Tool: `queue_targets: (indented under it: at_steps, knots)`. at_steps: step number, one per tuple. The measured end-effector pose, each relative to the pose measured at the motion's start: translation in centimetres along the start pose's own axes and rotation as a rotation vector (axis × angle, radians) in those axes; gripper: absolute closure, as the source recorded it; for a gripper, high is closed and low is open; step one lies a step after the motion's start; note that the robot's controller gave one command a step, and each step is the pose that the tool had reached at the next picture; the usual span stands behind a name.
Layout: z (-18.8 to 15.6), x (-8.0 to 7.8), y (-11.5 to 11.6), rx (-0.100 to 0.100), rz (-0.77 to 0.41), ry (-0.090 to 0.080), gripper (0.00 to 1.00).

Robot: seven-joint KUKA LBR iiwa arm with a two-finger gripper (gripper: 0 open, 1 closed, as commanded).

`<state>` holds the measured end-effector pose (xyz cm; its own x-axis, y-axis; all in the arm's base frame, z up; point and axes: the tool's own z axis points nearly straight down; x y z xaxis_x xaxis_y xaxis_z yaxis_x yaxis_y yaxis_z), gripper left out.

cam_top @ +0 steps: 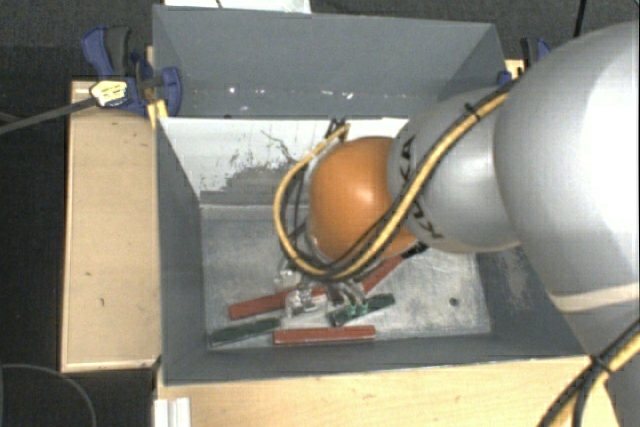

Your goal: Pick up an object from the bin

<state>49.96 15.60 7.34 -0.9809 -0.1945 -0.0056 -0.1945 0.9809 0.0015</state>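
Observation:
My gripper (308,295) is low in the bin, near the front of its floor, and most of it is hidden under the arm's orange cover. Several long thin things lie around it. A red-brown bar (257,307) points out to its left. A second red-brown bar (325,336) lies flat just in front of it. A dark green stick (243,333) rests along the front left of the floor. A short green piece (362,308) sits at the gripper's right, and a red stick (392,268) slants up behind it. I cannot see anything held.
The big grey arm with its yellow cable reaches in from the right and covers the right and middle of the bin. Bare scuffed floor shows at the back left and at the front right.

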Motion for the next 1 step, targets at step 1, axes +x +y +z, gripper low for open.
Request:
queue_targets:
  at_steps: [1]
  knots:
    - [-21.05,0.62,0.63,0.001,-0.019,0.007,1.00]
